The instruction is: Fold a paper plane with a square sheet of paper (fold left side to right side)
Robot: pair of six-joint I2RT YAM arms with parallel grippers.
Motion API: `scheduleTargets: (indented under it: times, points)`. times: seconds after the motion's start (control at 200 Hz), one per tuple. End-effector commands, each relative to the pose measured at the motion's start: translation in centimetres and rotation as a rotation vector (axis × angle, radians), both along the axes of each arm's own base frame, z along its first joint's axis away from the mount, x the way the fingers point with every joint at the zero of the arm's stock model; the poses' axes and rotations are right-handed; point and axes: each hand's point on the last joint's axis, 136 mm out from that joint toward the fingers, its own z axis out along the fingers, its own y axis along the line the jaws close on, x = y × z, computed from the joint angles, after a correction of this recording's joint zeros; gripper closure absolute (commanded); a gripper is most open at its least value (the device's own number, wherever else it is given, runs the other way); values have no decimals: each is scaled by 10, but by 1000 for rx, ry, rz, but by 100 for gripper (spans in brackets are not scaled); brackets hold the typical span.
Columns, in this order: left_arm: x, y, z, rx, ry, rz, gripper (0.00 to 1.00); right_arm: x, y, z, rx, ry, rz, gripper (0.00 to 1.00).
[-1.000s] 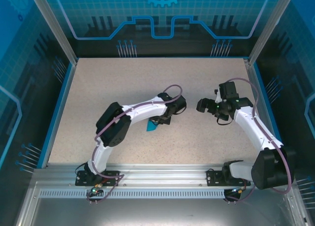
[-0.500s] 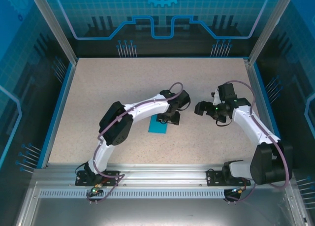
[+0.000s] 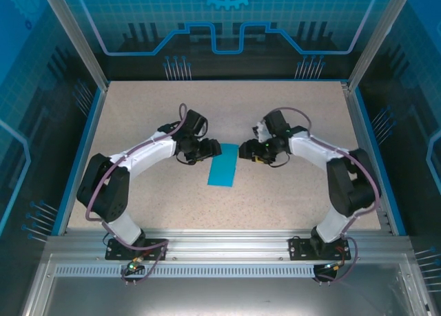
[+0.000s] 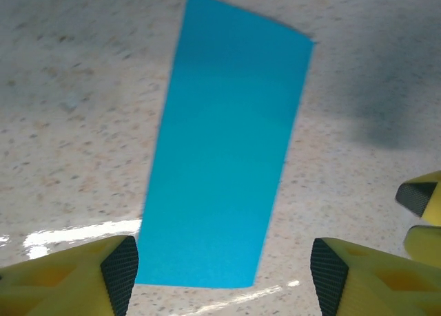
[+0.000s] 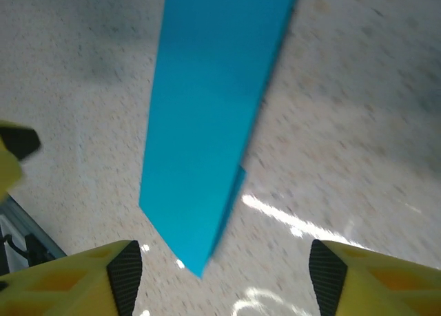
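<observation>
The square sheet of paper (image 3: 224,170) lies flat on the tabletop, folded in half into a narrow cyan-blue rectangle. My left gripper (image 3: 211,151) hovers just left of its far end, open, with nothing between its fingers. My right gripper (image 3: 244,151) faces it from the right of that same end, also open and empty. In the left wrist view the sheet of paper (image 4: 227,158) stretches away from my left gripper (image 4: 224,275), its near edge between the pads. In the right wrist view the paper (image 5: 207,123) shows two slightly offset layers, one corner pointing at my right gripper (image 5: 222,275).
The speckled beige tabletop (image 3: 158,109) is bounded by a blue rim (image 3: 79,158) and glass walls. The right gripper's yellow fingers (image 4: 422,199) show at the edge of the left wrist view. The arm bases sit on the metal rail (image 3: 220,244).
The left gripper opened, let go of the paper and swung left off it. The right gripper moved left to the paper's far end and narrowed its jaws. The folded paper now lies uncovered.
</observation>
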Motion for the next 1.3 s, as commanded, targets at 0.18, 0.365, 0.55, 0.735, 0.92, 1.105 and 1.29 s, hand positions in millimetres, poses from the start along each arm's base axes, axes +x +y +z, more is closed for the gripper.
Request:
scheduleTargets:
  times: [0.18, 0.365, 0.55, 0.735, 0.92, 1.105, 1.29]
  points:
    - [-2, 6, -2, -154, 8, 21, 30, 55, 53, -16, 0, -33, 39, 33]
    - [-4, 8, -10, -153, 25, 16, 30, 69, 59, -34, -30, -8, 47, 32]
    - [-3, 8, -16, -151, 36, 11, 30, 63, 54, -59, -74, 52, 61, 32]
    - [-1, 3, -21, -167, 56, -12, 33, 59, 40, -73, -132, 70, 98, 32]
    - [5, -4, -30, -185, 86, -24, 36, 59, 36, -77, -119, 77, 158, 34]
    - [8, -13, -41, -223, 124, -38, 41, 59, 40, -76, -100, 67, 197, 37]
    - [7, -14, -50, -216, 144, -45, 44, 58, 42, -77, -85, 71, 196, 38]
